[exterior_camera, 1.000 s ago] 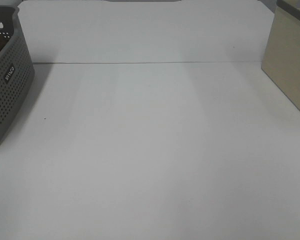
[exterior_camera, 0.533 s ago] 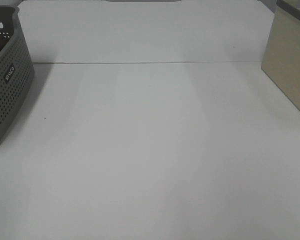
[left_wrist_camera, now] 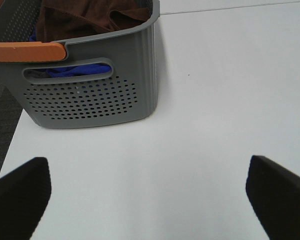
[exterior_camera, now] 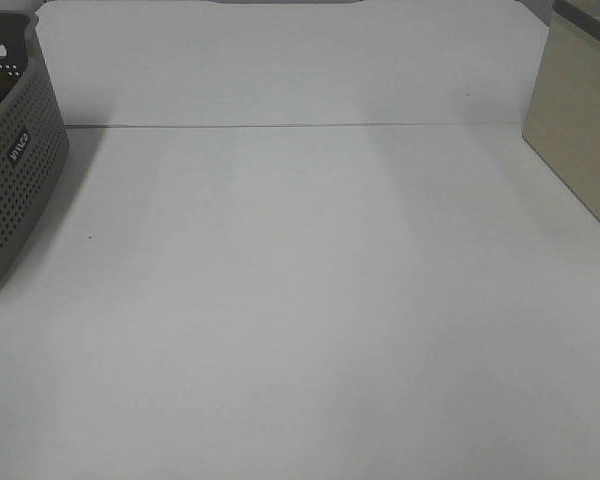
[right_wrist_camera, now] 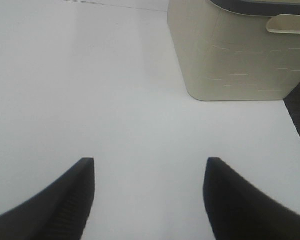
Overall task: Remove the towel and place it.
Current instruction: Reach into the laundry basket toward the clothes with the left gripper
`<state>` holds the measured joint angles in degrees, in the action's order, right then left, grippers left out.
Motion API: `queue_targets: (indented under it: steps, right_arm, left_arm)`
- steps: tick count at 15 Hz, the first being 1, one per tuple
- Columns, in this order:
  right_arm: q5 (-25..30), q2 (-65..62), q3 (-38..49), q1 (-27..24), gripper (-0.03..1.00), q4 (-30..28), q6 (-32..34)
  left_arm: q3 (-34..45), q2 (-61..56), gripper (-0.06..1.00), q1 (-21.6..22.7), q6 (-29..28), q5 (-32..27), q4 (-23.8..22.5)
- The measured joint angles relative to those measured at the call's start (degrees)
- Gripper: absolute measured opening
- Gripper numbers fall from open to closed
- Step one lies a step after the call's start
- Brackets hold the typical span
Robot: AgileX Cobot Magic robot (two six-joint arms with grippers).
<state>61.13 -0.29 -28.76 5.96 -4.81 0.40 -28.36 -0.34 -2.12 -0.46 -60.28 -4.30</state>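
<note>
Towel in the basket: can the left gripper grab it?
Probably yes. The left gripper is open, with bare table between it and the basket, and the towel lies uncovered on top.

The white table (exterior_camera: 310,300) is lit brightly and evenly and is almost washed out in the high view, with only faint bands of shade seen across it. A soft shadow is cast just right of the grey basket (exterior_camera: 15,170). In both wrist views the black fingers (left_wrist_camera: 20,195) are rendered blurred at their edges.
</note>
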Motion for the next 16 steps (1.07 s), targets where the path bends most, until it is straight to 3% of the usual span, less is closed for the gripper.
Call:
queue_targets:
  steps: [16]
  right_arm:
    - [0.0,0.0,0.0,0.0,0.62,0.0,0.0]
  left_arm:
    - [0.0,0.0,0.99,0.0,-0.23,0.0,0.0]
